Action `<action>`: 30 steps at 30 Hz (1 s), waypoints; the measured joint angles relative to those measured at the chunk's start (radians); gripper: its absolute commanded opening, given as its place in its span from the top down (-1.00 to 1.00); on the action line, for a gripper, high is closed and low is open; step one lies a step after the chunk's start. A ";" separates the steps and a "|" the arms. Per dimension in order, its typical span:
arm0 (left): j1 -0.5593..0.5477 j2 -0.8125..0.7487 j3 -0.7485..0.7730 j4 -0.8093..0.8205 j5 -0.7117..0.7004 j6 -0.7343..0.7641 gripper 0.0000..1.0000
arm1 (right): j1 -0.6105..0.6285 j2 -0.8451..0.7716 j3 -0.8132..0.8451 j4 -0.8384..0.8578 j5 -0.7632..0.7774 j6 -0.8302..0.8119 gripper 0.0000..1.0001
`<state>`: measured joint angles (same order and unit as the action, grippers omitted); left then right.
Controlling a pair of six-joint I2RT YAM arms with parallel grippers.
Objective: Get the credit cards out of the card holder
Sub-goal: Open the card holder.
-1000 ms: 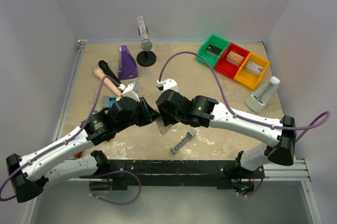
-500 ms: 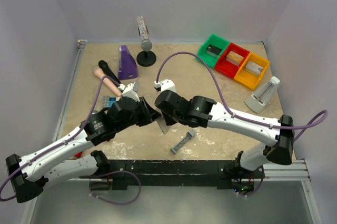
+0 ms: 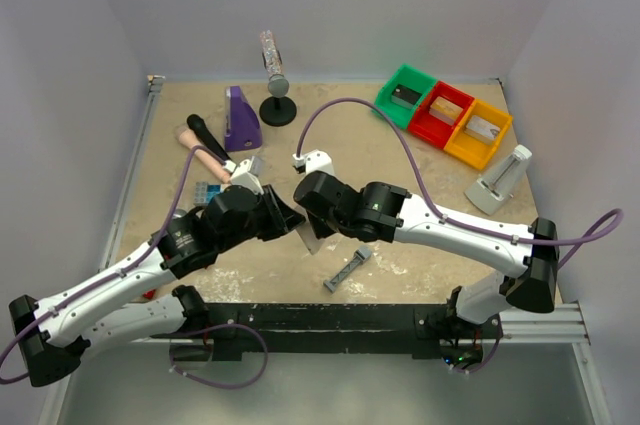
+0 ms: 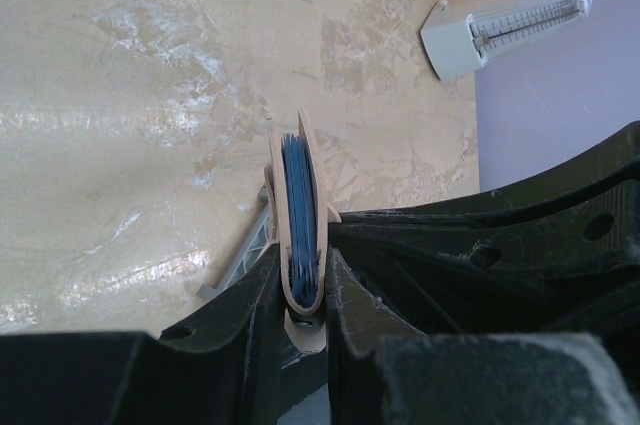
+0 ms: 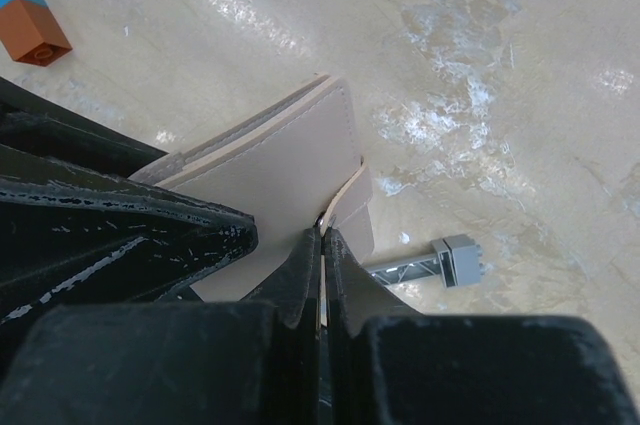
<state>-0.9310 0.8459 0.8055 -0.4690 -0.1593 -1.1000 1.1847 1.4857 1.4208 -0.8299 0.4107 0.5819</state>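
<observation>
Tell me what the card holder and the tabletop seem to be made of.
Card holder: probably leather or an imitation, matte pale grey, with a stitched seam along its edge and tan layered edging. Tabletop: polished stone or a stone-look laminate, beige with cloudy veining and bright glare patches; the pictures do not settle which.

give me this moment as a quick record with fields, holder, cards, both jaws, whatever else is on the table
card holder: held between the two arms, nearly folded
left jaws: shut on the card holder, seen edge-on in the left wrist view
right jaws: shut at its open edge on a thin pale strip; card or flap, cannot tell
credit cards: none out yet; blue layered edges show inside the holder
table: grey bar tool; green, red and yellow bins
</observation>
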 measured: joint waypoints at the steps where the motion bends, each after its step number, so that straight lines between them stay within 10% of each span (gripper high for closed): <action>1: 0.000 -0.002 0.000 0.000 0.000 0.000 1.00 | 0.000 0.000 0.000 0.000 0.001 0.000 1.00; 18: -0.008 -0.051 -0.002 0.035 0.014 -0.008 1.00 | -0.053 -0.035 -0.013 -0.072 0.074 -0.006 1.00; 24: -0.008 -0.062 -0.003 0.037 0.007 -0.002 1.00 | -0.051 -0.140 -0.085 -0.044 0.065 -0.011 0.06; 30: -0.002 -0.126 -0.109 0.166 0.017 0.153 1.00 | -0.053 -0.370 -0.164 0.043 0.026 -0.090 -0.29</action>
<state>-0.9333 0.7204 0.6960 -0.3035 -0.1421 -0.9470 1.1320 1.1156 1.2568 -0.7872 0.4370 0.4915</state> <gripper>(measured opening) 0.231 0.601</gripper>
